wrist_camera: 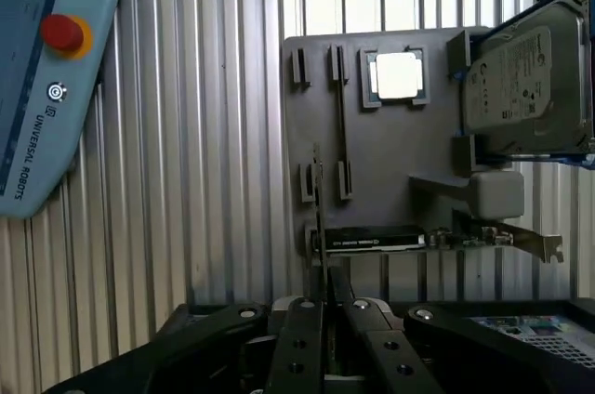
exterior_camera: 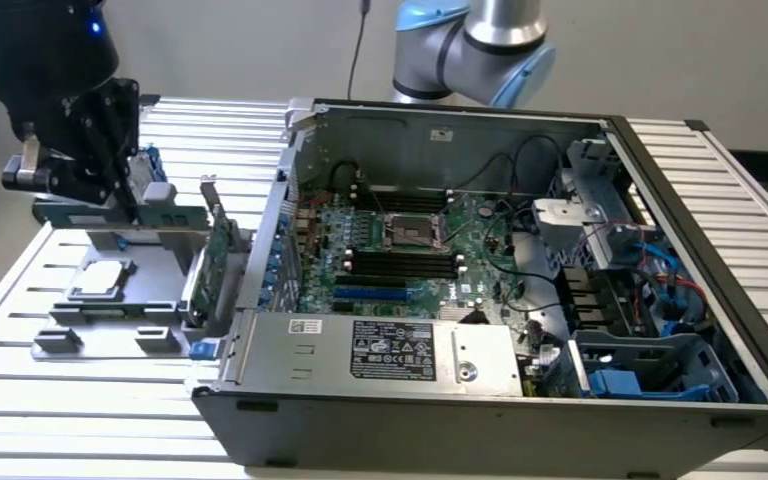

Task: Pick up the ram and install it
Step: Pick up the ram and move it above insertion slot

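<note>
- Gripper (wrist_camera: 322, 290) nearly closed, pinching the ram (wrist_camera: 317, 199), which is seen edge-on as a thin dark strip.
- Ram is over the grey tray (wrist_camera: 390, 162), outside the case (exterior_camera: 491, 430), at the exterior view's left.
- Tray on the bench (wrist_camera: 214, 134) holds CPU (wrist_camera: 398, 75), hard drive (wrist_camera: 525, 78), card (wrist_camera: 372, 240).

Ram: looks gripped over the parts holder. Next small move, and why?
Probably carry it toward the exterior view's right, over the wall of the open case. The gripper appears shut on the ram above the grey holder, while the black memory slots sit inside that case.
</note>
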